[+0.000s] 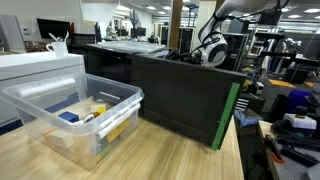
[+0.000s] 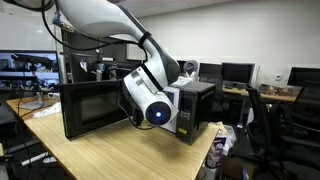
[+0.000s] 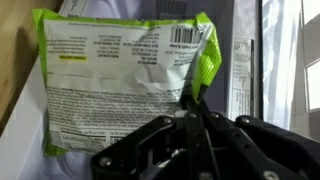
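A: So, what has the gripper (image 3: 190, 112) got?

B: A green-and-white printed snack bag (image 3: 120, 80). The jaws are pinched tight on its lower right corner, just under the barcode. The rest of the bag fills the upper left and centre of the wrist view, print side to the camera.

A: And where is that in the room?

B: In an exterior view the arm (image 2: 105, 22) comes down from the upper left, and its wrist sits in front of the black microwave (image 2: 197, 105) at centre frame. The door (image 2: 95, 112) is swung open to the left. The bag itself is hidden behind the wrist there, so I can't tell whether it's inside the cavity or just at the mouth.

A: Anything else about?

B: A clear plastic bin (image 1: 40, 128) with small items, at the lower left in an exterior view, on the wooden table (image 1: 170, 155).

A: How would you handle a grip like that?

B: With only a corner pinched, I'd expect the bag to swing and crumple — so move slowly, hold the wrist level, and steer the loose edge clear of the microwave's frame and door.
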Available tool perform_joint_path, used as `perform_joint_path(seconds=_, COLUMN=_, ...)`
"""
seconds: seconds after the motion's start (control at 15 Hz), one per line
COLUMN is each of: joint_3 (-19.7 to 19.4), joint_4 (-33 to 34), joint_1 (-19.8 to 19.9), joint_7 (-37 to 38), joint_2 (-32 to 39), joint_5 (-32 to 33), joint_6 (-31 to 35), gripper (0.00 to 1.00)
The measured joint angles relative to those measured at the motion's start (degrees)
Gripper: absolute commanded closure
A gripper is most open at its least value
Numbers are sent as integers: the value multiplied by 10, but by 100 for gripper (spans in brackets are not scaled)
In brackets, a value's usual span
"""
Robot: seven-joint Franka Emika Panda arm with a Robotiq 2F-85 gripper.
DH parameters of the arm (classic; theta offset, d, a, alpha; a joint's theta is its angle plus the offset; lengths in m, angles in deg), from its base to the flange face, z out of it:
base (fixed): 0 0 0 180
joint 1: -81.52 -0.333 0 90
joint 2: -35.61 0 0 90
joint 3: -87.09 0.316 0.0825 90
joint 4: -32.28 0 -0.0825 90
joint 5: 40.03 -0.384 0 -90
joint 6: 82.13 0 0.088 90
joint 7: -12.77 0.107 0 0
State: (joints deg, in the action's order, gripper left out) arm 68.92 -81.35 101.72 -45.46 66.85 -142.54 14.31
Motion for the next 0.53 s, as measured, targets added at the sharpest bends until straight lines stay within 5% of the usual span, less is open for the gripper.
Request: perform_joint_path(seconds=0.53, joint_3=-19, joint_4=-45, joint_1=28, joint_7=28, joint_2=7, joint_5=2, joint_6=-44, gripper=99)
